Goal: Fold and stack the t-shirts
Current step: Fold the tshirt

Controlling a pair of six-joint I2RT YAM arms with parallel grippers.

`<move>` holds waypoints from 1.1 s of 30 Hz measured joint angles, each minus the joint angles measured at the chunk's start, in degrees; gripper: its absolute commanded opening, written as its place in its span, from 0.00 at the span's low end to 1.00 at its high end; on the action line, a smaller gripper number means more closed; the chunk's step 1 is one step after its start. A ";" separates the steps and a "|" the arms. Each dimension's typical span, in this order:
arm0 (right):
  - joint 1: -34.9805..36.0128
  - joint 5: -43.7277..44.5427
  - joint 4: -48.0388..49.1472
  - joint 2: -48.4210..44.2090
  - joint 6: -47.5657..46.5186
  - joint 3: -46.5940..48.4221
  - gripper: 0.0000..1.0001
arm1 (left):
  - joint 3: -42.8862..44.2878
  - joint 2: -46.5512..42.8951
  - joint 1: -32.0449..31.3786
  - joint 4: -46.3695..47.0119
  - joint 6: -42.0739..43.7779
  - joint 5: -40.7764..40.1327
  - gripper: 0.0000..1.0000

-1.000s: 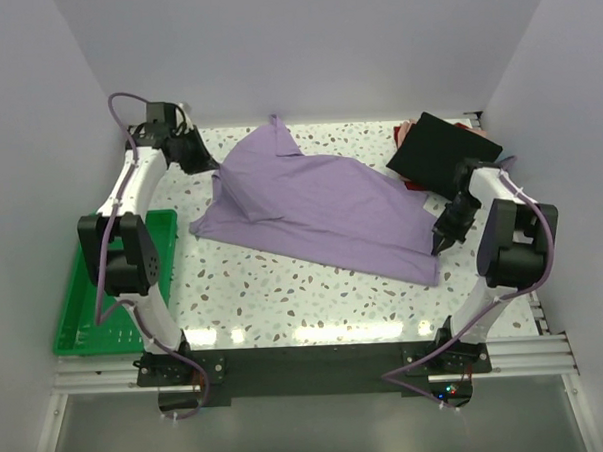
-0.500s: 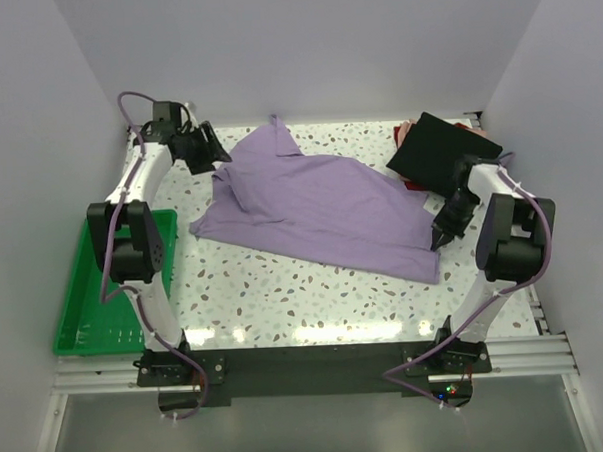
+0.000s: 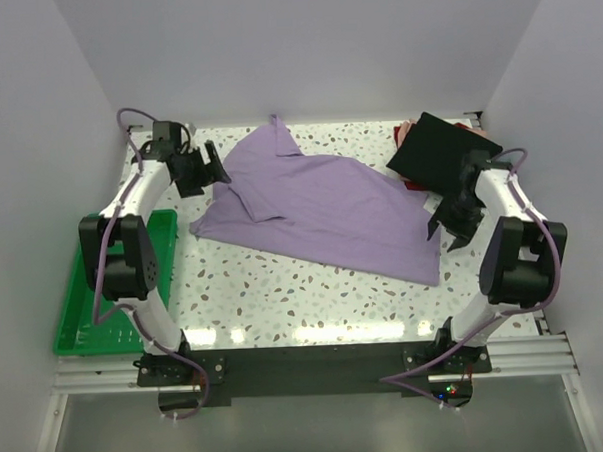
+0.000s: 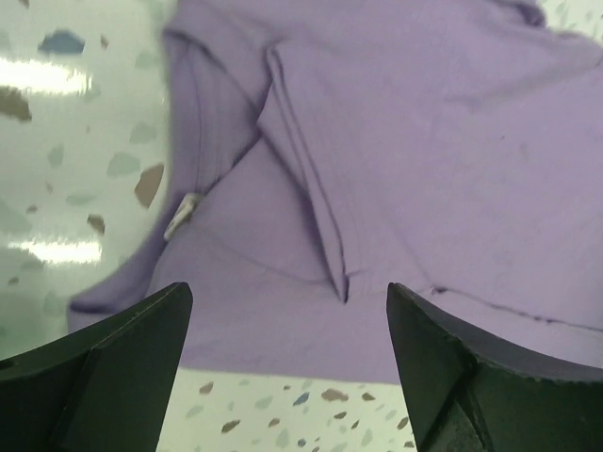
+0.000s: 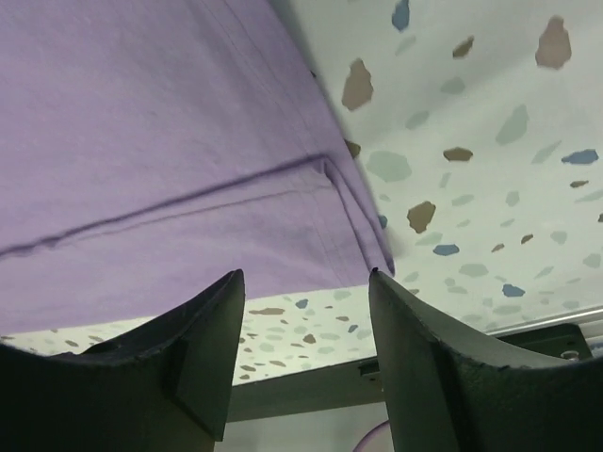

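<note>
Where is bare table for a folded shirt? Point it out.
Widest: the strip of table between the purple shirt and the near edge. A smaller patch lies behind that shirt, left of the black shirt. The far right corner is crowded.

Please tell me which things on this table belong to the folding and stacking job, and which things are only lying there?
Belong to the job:
- purple tee, spread out, not yet folded
- black tee, folded, far right corner
- red/pink cloth, showing at the black tee's edges

Only lying there:
- green tray, at the left edge
</note>
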 measured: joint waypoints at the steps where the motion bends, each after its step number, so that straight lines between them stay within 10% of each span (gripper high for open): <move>1: -0.02 0.00 0.09 -1.31 -0.07 -1.60 0.57 | -2.38 -1.60 0.00 -0.20 0.20 -0.42 0.89; 24: -0.02 1.36 5.01 0.55 0.39 -18.64 0.29 | -22.49 -16.59 0.00 -0.52 3.04 -3.87 0.91; 33: -0.02 0.57 4.15 2.16 1.46 -18.25 0.00 | -22.84 -17.53 0.00 -0.59 4.39 -4.57 0.91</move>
